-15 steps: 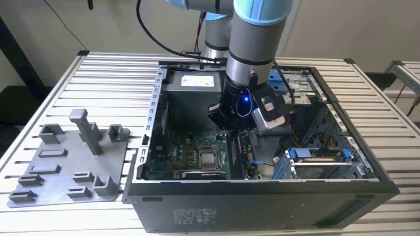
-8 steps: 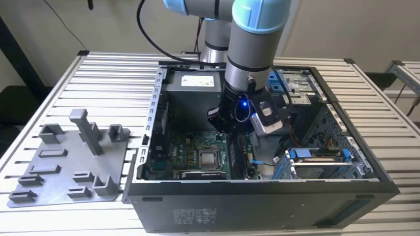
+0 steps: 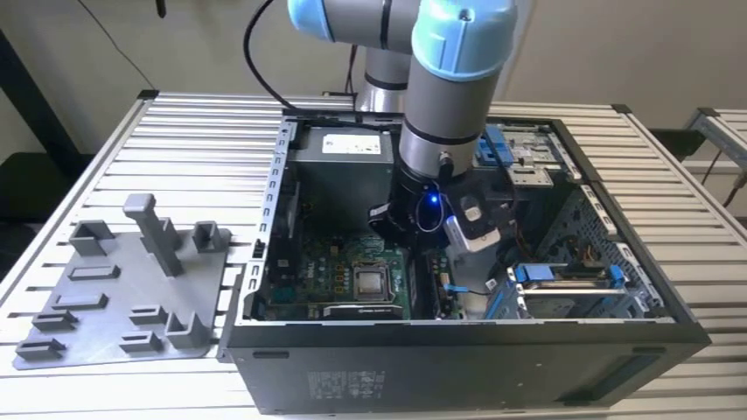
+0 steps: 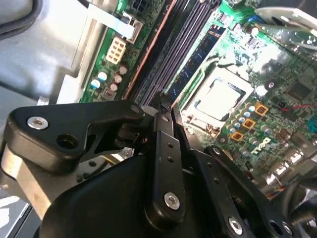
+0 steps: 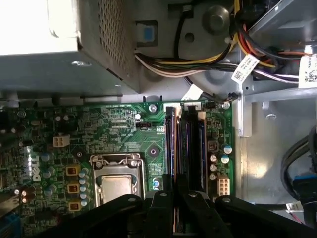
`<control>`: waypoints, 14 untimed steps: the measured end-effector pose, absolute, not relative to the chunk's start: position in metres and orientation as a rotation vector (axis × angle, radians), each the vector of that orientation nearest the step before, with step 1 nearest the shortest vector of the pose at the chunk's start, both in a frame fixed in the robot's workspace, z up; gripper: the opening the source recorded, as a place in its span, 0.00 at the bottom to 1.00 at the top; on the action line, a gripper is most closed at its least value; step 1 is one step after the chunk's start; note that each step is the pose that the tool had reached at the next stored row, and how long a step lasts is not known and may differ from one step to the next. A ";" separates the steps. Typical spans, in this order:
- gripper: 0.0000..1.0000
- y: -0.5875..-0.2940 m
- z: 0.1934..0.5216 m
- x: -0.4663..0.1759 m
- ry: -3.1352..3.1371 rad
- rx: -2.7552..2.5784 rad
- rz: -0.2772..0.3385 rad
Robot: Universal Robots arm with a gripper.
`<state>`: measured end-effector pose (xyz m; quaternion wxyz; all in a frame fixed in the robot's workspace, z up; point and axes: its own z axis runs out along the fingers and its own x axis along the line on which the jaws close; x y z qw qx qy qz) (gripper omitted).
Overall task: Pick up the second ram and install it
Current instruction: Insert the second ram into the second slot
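The second ram (image 4: 198, 62) is a blue-green stick with black chips. It stands on edge in the motherboard slot nearest the CPU socket (image 4: 218, 96), and it is a thin striped edge in the first wrist view (image 5: 172, 144). My gripper (image 4: 162, 105) is down inside the open computer case (image 3: 467, 359), directly over one end of the stick. Its black fingers (image 5: 161, 198) straddle the stick's top edge and are shut on it. The exterior view has the gripper (image 3: 411, 245) low over the board, with its tips hidden behind the wrist.
Long dark empty slots (image 5: 200, 148) run beside the stick. The power supply box (image 5: 64, 44) and a cable bundle (image 5: 213, 64) crowd the far end of the slots. A grey plastic holder plate (image 3: 117, 289) lies on the slatted table at the exterior view's left.
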<state>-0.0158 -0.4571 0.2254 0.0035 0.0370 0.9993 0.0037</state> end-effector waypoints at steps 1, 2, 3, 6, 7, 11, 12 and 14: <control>0.14 -0.458 0.225 -0.016 3.133 0.116 0.011; 0.14 -0.460 0.224 -0.016 3.132 0.117 0.012; 0.14 -0.461 0.224 -0.016 3.133 0.117 0.011; 0.14 -0.466 0.224 -0.016 3.132 0.118 0.012; 0.14 -0.466 0.224 -0.016 3.132 0.118 0.012; 0.14 -0.466 0.223 -0.014 3.133 0.118 0.013; 0.14 -0.466 0.223 -0.014 3.133 0.118 0.013; 0.14 -0.466 0.223 -0.013 3.132 0.118 0.014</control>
